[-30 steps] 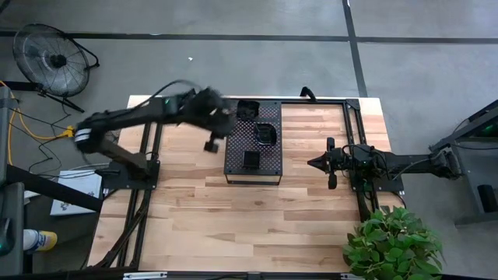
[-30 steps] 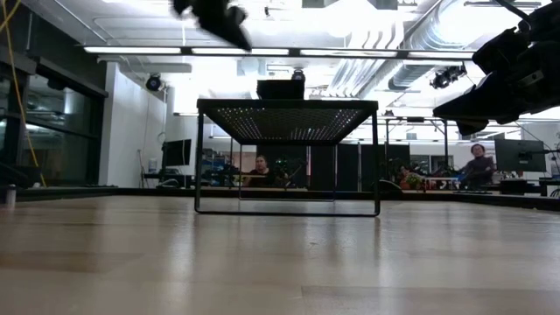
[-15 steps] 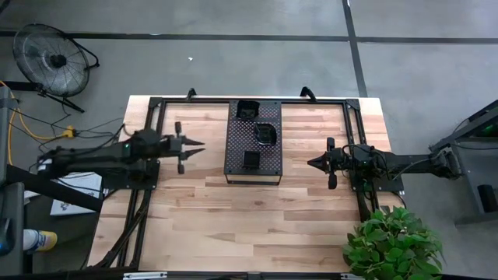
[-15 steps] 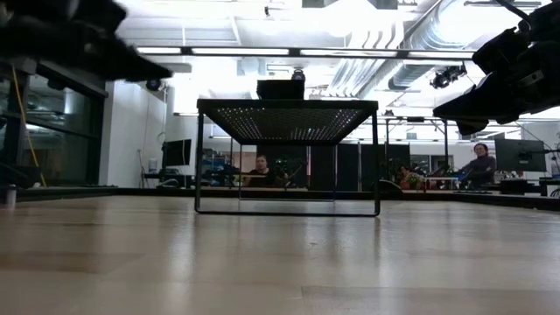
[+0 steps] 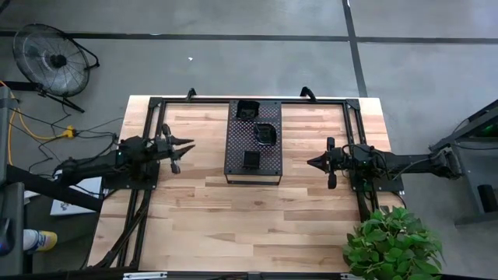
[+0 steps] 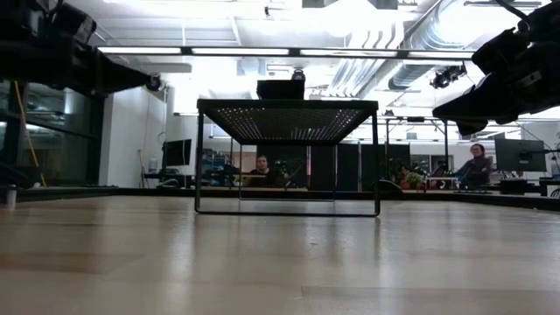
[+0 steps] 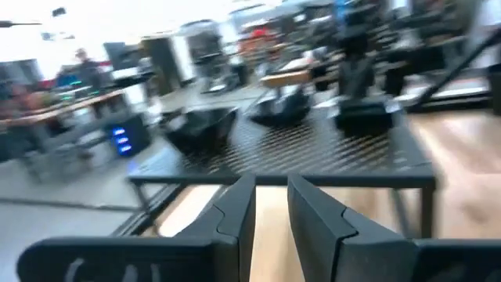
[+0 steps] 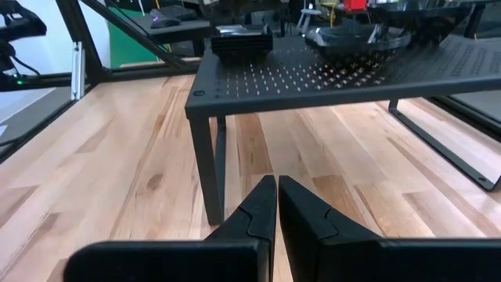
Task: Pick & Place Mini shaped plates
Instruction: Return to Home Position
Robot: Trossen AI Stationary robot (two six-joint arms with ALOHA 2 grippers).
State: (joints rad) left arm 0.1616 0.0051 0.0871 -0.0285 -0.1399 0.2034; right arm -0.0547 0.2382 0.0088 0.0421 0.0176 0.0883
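The wooden counter [image 5: 233,225] is the biggest thing I see from above. The black shelf [image 5: 237,148] with holes stands on it, a bit toward 12 o'clock from the middle. It has not moved.

My left gripper [image 5: 189,147] is at 9 o'clock from the shelf, up in the air and well apart from it. A second ago it was over the shelf's 10 o'clock corner. Half a second ago it was already out at 9 o'clock, and now it has pulled back a little more. Its jaws are a little apart, with nothing in them.

My right gripper [image 5: 310,163] is at 3 o'clock from the shelf, just where it was before. Its jaws are together and empty.

The mini shaped plates [image 5: 265,134] sit on top of the shelf in three small piles: one at 12 o'clock, one in the middle, one at 6 o'clock. They look the same as before.
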